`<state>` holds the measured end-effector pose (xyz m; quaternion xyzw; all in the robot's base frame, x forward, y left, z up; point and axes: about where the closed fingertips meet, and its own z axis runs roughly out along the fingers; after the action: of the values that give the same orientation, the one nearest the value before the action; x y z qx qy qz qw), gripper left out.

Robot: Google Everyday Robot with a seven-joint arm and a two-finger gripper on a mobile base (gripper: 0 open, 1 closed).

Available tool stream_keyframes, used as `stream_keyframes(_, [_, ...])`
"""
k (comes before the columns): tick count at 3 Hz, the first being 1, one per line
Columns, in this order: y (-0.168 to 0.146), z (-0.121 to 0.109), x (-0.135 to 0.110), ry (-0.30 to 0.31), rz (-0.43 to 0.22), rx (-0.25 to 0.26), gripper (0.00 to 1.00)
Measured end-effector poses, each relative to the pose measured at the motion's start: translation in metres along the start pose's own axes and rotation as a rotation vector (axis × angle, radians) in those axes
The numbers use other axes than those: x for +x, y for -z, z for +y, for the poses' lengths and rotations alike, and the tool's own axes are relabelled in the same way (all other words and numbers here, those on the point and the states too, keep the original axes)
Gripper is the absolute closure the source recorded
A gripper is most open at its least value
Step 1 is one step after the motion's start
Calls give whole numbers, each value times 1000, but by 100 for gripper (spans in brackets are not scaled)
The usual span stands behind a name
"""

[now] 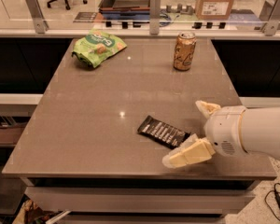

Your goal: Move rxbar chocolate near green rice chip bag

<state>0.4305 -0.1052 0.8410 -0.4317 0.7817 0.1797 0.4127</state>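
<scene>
The gripper (pixel 183 133) spread wide beside rxbar chocolate (pixel 161 131), perhaps touching.

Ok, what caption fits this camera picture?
Open gripper at the rxbar chocolate, front right; green rice chip bag lies back left.

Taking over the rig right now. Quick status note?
Gripper: open, empty, low at the table's front right, right by the bar's right end.
Rxbar chocolate: flat on the table, front centre-right, not grasped.
Green rice chip bag: back left corner, far from the bar.
Done: nothing placed.
Left: grasp the bar, carry it to the bag, release.
</scene>
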Motion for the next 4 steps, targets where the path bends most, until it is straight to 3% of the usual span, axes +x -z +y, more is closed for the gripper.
stream_keyframes(1, [-11, 6, -8, 7, -10, -12, 0])
stream_keyframes(4, [-40, 20, -18, 44, 174, -2, 0])
